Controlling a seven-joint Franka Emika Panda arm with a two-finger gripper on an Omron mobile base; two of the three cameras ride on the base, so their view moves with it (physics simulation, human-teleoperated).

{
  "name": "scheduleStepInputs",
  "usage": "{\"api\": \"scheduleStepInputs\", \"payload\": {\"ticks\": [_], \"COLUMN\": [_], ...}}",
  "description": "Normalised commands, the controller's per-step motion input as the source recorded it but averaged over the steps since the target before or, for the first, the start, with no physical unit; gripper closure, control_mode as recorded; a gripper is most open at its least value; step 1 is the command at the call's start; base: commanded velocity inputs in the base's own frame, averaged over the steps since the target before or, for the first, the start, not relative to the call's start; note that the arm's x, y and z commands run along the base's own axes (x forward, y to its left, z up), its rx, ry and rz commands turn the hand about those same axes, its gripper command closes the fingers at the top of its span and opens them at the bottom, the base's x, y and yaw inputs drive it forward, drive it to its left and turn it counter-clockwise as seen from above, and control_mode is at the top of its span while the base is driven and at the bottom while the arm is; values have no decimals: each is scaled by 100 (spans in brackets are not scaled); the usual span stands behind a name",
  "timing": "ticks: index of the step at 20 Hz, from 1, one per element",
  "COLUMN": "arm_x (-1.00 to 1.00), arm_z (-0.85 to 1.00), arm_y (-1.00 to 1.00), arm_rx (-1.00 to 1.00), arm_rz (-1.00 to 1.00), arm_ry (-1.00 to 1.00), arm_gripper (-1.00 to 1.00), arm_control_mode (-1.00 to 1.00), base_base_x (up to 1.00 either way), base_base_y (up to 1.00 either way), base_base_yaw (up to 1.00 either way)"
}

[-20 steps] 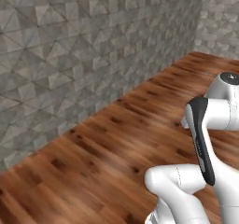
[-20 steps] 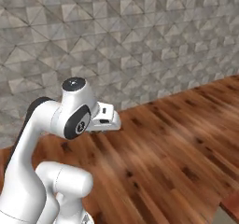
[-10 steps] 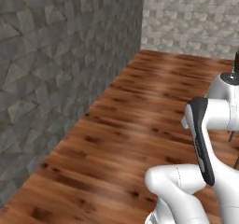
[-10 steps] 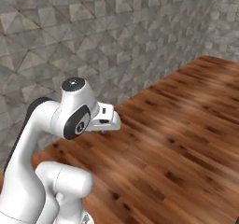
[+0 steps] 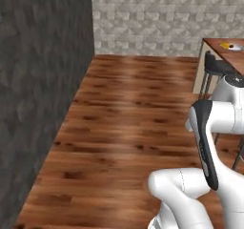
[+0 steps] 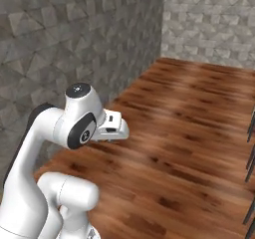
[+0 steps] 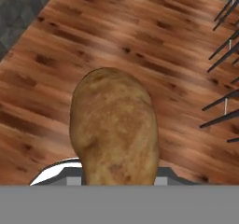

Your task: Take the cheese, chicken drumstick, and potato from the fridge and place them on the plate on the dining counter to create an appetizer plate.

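Observation:
A tan-brown potato (image 7: 114,125) stands large in the middle of the hand view, held over the wood floor. My gripper (image 7: 116,177) is shut on the potato, and the potato hides its fingertips. In the left base view a corner of the reddish-brown dining counter (image 5: 223,44) shows at the upper right edge. A small yellow thing (image 5: 229,46) with something pale beside it lies on that counter; it is too small to name. The arm is folded up close above the base, with the hand (image 6: 113,127) tucked in front of it.
A dark stool (image 5: 217,68) stands by the counter; its thin black legs (image 7: 224,45) show at the right of the hand view. A grey stone wall (image 5: 43,80) runs close along the left and meets a far wall (image 5: 152,18). Wood floor (image 5: 133,113) lies open ahead.
The whole picture has swung: the base has turned, bringing the counter and the stool into view. The arm keeps the same folded pose.

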Motion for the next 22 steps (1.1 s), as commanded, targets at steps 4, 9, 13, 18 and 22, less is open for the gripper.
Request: {"api": "scheduleStepInputs", "payload": {"ticks": [4, 9, 13, 18, 22], "arm_x": [0, 0, 0, 0, 0], "arm_z": [0, 0, 0, 0, 0], "arm_y": [0, 0, 0, 0, 0], "arm_rx": [0, 0, 0, 0, 0], "arm_rz": [0, 0, 0, 0, 0], "arm_ry": [0, 0, 0, 0, 0], "arm_gripper": [100, 100, 100, 100, 100], "arm_control_mode": [100, 100, 100, 100, 100], "base_base_x": [100, 100, 100, 100, 100], "base_base_y": [37, 41, 49, 58, 62], "base_base_yaw": [-47, -45, -45, -46, -46]}}
